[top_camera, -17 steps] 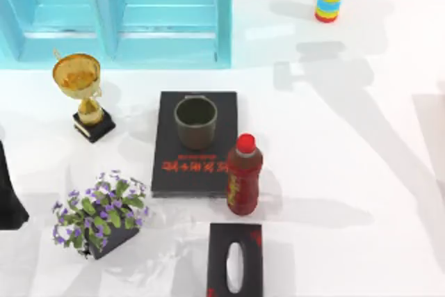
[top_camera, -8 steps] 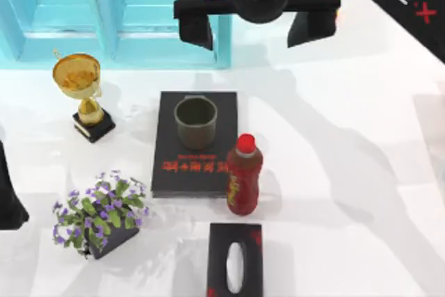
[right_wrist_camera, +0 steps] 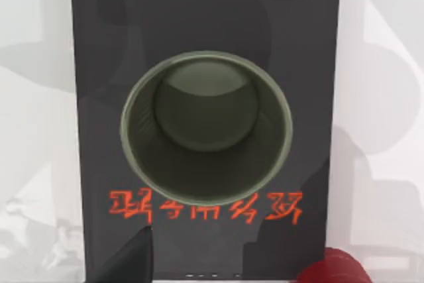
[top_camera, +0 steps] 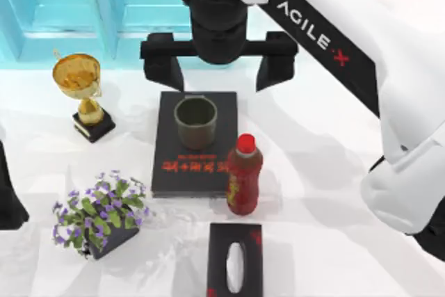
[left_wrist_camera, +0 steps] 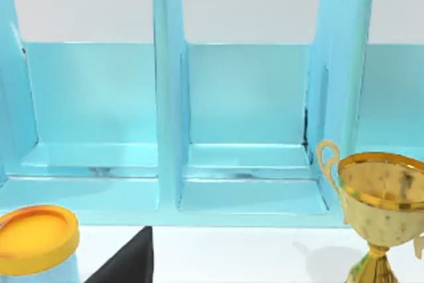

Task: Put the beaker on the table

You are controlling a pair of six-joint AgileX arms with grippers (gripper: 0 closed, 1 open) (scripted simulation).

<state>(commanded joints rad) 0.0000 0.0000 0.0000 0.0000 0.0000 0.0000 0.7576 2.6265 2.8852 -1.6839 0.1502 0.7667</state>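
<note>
The olive-grey beaker (top_camera: 195, 122) stands upright on a black book with red lettering (top_camera: 193, 165), which lies on the white table (top_camera: 327, 179). My right gripper (top_camera: 219, 78) hangs open above the book's far edge, its two black fingers spread wider than the beaker, one to each side. The right wrist view looks straight down into the beaker (right_wrist_camera: 207, 127), with one fingertip (right_wrist_camera: 129, 260) at the picture's edge. My left arm (top_camera: 7, 196) is parked at the table's left edge.
A red bottle (top_camera: 243, 175) stands at the book's near right corner. A gold trophy (top_camera: 82, 92) is to the left, a flower pot (top_camera: 101, 213) at front left, a black tissue box (top_camera: 235, 262) in front. A blue shelf unit (top_camera: 118, 12) lines the back.
My right arm has swung in from the back and moved its open gripper toward the front and left, from over the shelf to just behind the beaker. The beaker has not moved.
</note>
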